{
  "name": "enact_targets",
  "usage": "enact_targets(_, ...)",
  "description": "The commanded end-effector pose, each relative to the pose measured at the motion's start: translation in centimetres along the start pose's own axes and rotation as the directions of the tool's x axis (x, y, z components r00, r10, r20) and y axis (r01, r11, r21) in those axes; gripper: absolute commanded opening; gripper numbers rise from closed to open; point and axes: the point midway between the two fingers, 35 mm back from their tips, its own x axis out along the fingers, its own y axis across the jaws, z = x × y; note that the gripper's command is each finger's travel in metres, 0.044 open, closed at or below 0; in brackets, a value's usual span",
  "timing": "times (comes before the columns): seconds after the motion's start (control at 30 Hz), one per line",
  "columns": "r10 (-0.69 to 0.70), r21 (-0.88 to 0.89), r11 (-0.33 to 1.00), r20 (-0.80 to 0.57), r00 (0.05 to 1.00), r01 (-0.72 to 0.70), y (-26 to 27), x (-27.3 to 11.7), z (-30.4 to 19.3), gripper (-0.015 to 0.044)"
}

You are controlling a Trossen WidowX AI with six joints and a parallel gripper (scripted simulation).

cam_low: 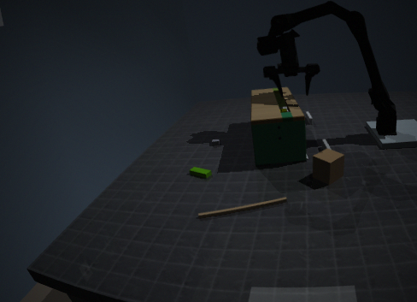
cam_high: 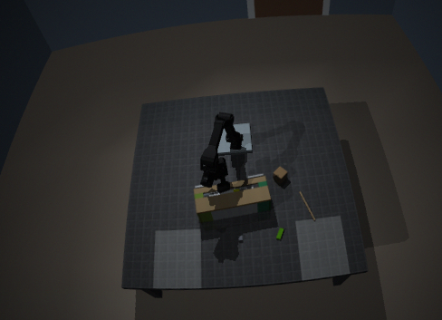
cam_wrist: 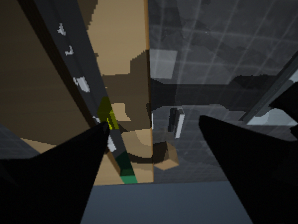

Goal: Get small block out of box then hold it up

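My claw (cam_low: 291,79) hangs wide and empty over the box (cam_low: 278,126). Beside it on the tabletop (cam_low: 171,245): 1 brown cube (cam_low: 328,165), 1 stick (cam_low: 242,207), 1 green block (cam_low: 201,173).

No text, label, brand, number or sign can be read on anything in these views
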Motion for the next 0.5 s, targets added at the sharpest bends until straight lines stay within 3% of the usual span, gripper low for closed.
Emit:
enact_targets(0.0,-0.005,-0.004,1.000,0.001,1.000,0.005,0.0,0.6,0.3,0.0400)
enact_targets(0.47,-0.006,-0.003,1.000,0.001,1.000,0.006,0.1,2.7,1.2,0.0400)
